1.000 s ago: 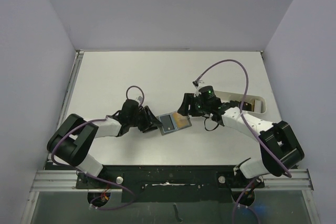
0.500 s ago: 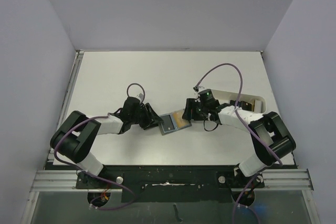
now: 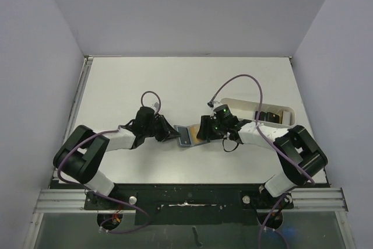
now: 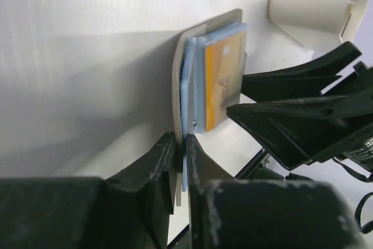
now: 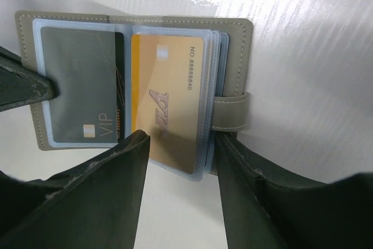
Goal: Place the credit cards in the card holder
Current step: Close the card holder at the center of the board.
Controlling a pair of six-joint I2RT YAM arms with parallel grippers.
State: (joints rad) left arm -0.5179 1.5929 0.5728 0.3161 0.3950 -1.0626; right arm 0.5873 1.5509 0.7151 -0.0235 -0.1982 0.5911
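Grey-olive card holder lies open on the surface, the left end effector clamped on its left cover. An orange card sits pocketed; the right end effector straddles it, jaws apart. Closing askew could tug the holder from the clamp. Dark credit cards wait in the white tray.

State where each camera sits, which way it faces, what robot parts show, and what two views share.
Top external: above and behind the bases, looking down on the table; both arms, left gripper, right gripper, card holder.
Left wrist: low on the left arm, facing along the table; own fingers pinch the card holder's edge.
Right wrist: on the right arm, looking down into the open card holder; own fingers flank the orange card.
Shared: both wrist views show the orange card.
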